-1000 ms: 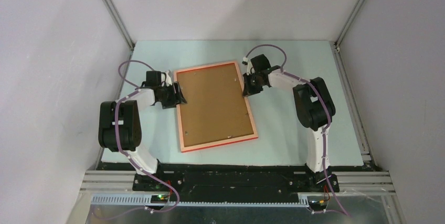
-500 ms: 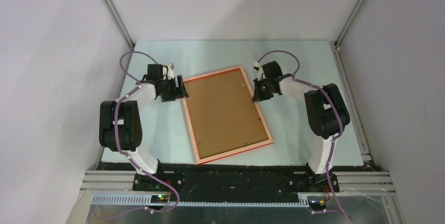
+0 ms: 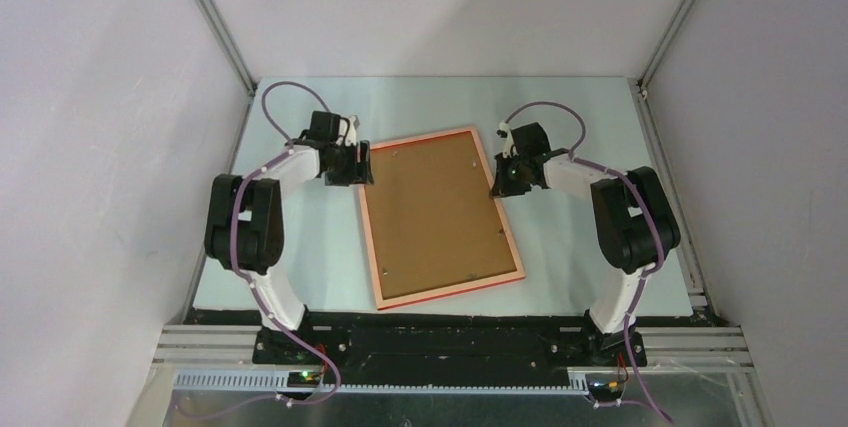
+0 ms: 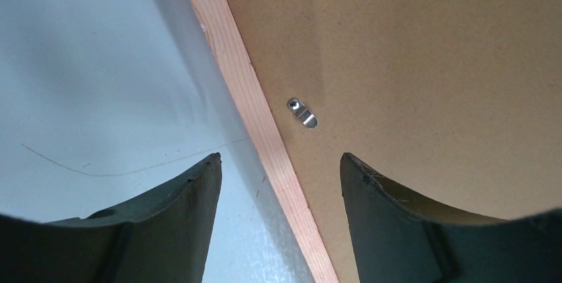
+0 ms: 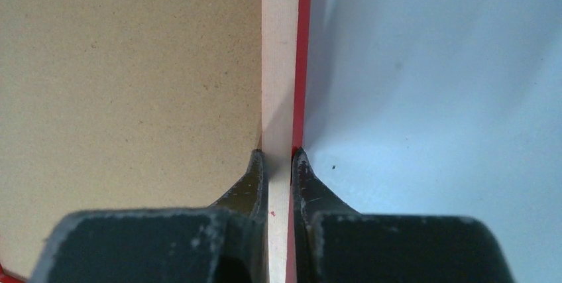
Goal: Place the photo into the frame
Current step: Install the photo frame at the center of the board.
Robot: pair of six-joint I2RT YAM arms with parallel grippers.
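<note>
The frame [image 3: 450,288] lies back-up on the table, its pale wood rails around a brown backing board [image 3: 435,212]. My right gripper [image 3: 497,185] is shut on the frame's right rail near its middle. In the right wrist view both fingertips pinch the pale rail [image 5: 278,44] at the gripper [image 5: 278,154], beside its red edge [image 5: 305,44]. My left gripper [image 3: 362,164] is open over the far-left corner. In the left wrist view the gripper [image 4: 280,157] straddles the left rail [image 4: 232,64] without touching it. The photo is out of view.
A small metal turn tab [image 4: 302,112] sits on the backing board [image 4: 411,51] just inside the left rail. The pale blue table [image 3: 300,247] ends at white walls left, right and behind. Both arm bases stand at the near edge.
The frame has slid to the right and turned a little, held by my right gripper. My left arm has followed to the right and farther back, its jaws still apart.
</note>
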